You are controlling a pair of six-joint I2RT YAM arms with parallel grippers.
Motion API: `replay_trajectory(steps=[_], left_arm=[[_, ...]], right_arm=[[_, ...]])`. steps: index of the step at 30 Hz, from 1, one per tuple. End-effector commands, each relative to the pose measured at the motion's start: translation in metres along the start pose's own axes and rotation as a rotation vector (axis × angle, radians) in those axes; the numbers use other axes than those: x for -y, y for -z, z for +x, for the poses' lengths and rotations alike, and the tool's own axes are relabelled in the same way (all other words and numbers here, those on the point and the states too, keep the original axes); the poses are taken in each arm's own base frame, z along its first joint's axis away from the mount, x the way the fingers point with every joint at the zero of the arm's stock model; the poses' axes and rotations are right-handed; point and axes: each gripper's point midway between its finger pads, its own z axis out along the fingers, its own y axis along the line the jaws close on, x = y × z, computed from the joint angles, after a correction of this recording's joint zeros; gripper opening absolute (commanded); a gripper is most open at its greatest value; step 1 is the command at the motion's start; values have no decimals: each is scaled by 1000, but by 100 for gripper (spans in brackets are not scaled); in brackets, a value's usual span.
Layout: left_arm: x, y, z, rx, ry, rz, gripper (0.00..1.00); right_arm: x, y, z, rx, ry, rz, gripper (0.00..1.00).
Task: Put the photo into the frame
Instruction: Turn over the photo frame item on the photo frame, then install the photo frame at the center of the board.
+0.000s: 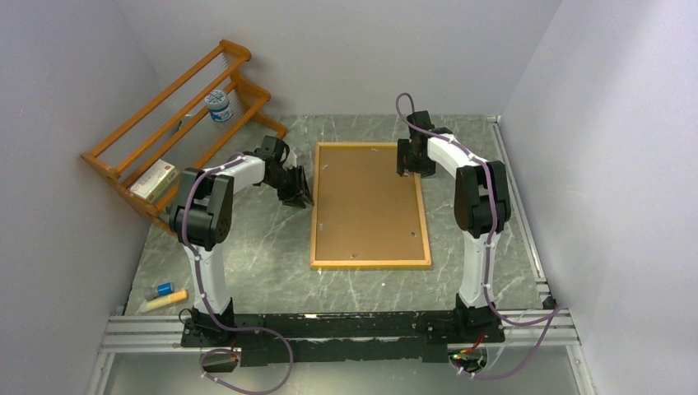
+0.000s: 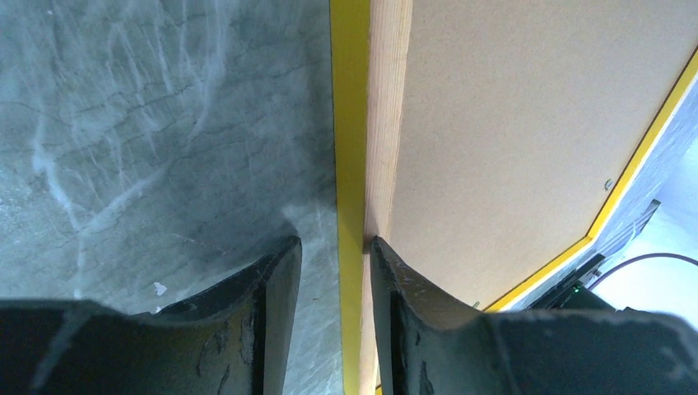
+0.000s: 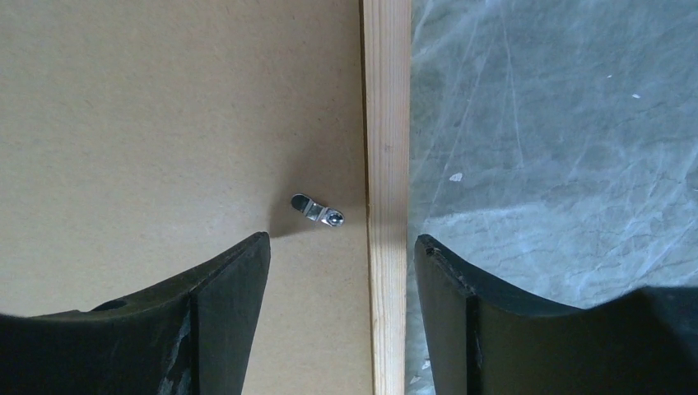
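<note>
Left jaws straddle the frame (image 2: pixel 350 123) rail; hardboard panel (image 2: pixel 510 123) fills it.

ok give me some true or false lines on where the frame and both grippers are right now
1. The frame lies flat, its hardboard back facing up. True.
2. The right gripper is shut on the metal clip. False: it is open, with a finger on each side of the frame's right rail and the clip untouched.
3. The left gripper has a finger on each side of the frame's left edge. True.
4. The photo lies in plain sight beside the frame. False: no photo shows in any view.
5. The wooden rack stands at the far left of the table. True.
</note>
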Motion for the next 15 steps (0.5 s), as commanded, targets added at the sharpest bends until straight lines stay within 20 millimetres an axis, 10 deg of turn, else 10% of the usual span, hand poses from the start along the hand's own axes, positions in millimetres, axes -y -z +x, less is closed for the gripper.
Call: replay_trajectory(steps=[1,15], left_arm=[[2,-7,-10,18,-24,14,42],[-2,-12,-12,14,-24,4,34]], right_arm=[[5,0,-8,4,33,23,67],[26,-17,-14,42,-22,89,55]])
